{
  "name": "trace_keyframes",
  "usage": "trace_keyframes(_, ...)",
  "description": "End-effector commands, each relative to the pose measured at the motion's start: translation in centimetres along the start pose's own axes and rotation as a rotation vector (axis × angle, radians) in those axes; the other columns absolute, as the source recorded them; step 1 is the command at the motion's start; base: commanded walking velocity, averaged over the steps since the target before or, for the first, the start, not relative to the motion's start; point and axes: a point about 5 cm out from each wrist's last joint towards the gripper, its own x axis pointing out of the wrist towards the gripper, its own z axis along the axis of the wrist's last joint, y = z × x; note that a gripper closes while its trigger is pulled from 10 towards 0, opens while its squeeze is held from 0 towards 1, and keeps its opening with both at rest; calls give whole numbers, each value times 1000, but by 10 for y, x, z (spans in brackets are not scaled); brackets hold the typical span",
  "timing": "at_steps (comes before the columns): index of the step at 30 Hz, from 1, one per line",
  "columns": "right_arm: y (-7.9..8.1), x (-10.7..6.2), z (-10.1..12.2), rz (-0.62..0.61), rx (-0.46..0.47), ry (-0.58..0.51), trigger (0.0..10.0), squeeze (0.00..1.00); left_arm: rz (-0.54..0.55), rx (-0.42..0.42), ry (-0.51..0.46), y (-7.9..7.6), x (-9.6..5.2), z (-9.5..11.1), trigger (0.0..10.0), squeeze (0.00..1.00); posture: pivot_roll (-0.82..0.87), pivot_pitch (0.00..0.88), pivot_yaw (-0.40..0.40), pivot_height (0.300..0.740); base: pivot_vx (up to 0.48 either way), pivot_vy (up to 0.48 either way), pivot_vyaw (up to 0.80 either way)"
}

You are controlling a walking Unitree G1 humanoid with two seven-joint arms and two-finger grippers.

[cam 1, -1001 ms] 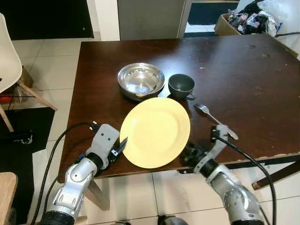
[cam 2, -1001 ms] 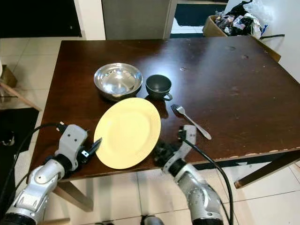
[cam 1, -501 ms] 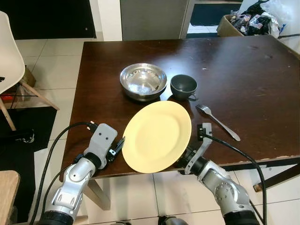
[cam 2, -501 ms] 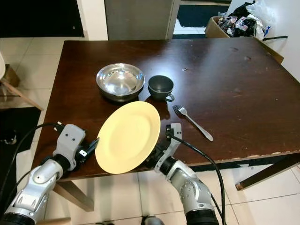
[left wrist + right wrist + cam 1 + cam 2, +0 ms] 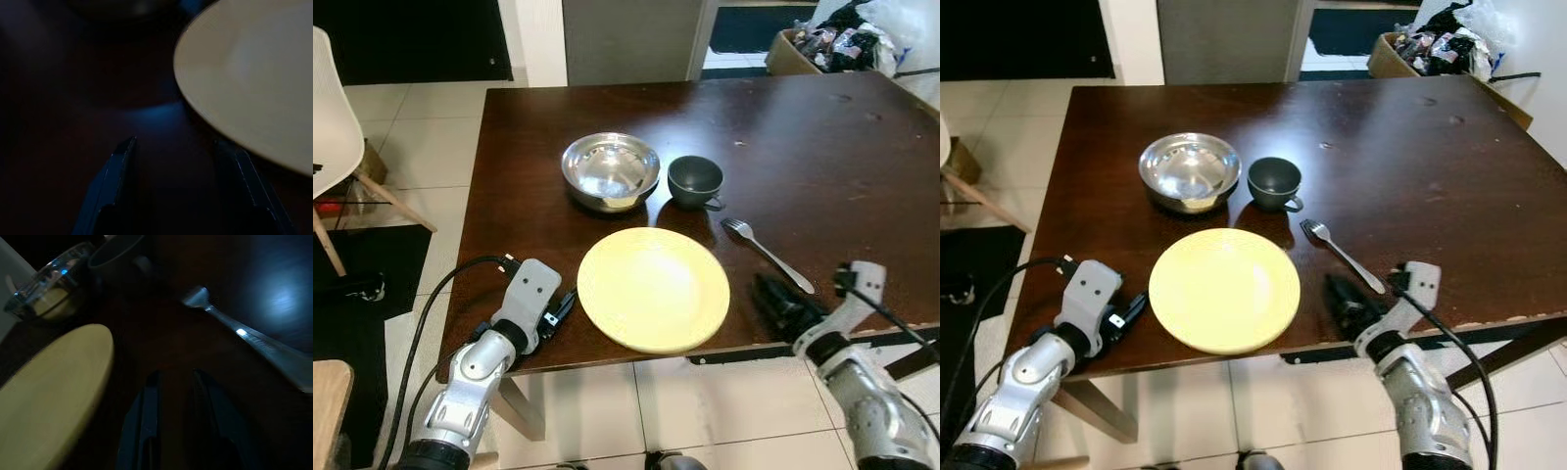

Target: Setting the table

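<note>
So your yellow plate (image 5: 653,303) is lying flat on the dark brown worktop (image 5: 822,147), close to its near edge. It's a plain round plate, pale buttery yellow all over, with a shallow raised rim and a smooth matte face, nothing on it. Taking the plate as the landmark: the shiny steel bowl (image 5: 610,170) sits just beyond it on the far side, a bit toward your robot's left, and you can see a yellowish reflection in its outer wall. The dark grey cup (image 5: 695,181) is right beside the bowl, also just past the plate's far rim, with its handle pointing toward the fork. The fork (image 5: 768,255) lies just off the plate's right side, angled, tines pointing toward the cup, not touching the plate. Your left pincer (image 5: 178,171) is down at the worktop just off the plate's left rim, fingers spread apart and holding nothing; the plate edge sits near one fingertip but isn't between them. Your right pincer (image 5: 173,418) is on the plate's right side, low over the worktop between the plate and the fork handle, with its fingers drawn close together, only a narrow gap left, and nothing gripped.
</note>
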Motion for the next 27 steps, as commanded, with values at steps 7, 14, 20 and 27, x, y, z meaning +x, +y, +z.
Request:
trace_keyframes(7,14,-5,25,66,14,-120,10000,0,-9,-6,76,-4,-5,-16,10000,0,-129,56,36,740,0,0,0)
trace_keyframes(14,41,8,26,175,49,-146,10000,1000,18,-22,53,2,-2,-9,10000,0,-124,55,34,740,0,0,0)
trace_keyframes(20,43,8,28,178,65,-166,10000,0,205,-184,-157,37,3,37,10000,0,-124,55,35,740,0,0,0)
trace_keyframes(27,32,4,12,103,90,-121,10000,0,131,-125,-281,27,7,71,10000,0,-122,53,31,740,0,0,0)
